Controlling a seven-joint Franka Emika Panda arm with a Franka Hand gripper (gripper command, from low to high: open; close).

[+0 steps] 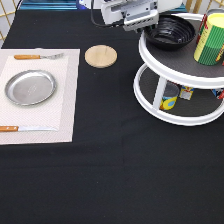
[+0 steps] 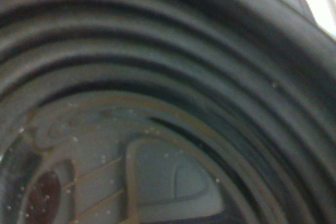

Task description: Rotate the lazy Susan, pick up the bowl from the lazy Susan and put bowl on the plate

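The glossy black bowl (image 1: 171, 32) sits on the top tier of the white lazy Susan (image 1: 165, 64) at the exterior view's upper right. My gripper (image 1: 143, 26) is low at the bowl's left rim, and the arm's body hides how it meets the rim. The wrist view is filled from close up by the bowl's ridged inside (image 2: 187, 75). The silver plate (image 1: 30, 87) lies empty on a pale placemat (image 1: 67, 100) at the exterior view's left, far from the gripper.
A round wooden disc (image 1: 100, 55) lies between placemat and turntable. A fork (image 1: 37, 56) and a knife (image 1: 27, 128) flank the plate. A yellow-green can (image 1: 211, 36) stands next to the bowl. Small packets (image 1: 170, 101) sit on the lower tier.
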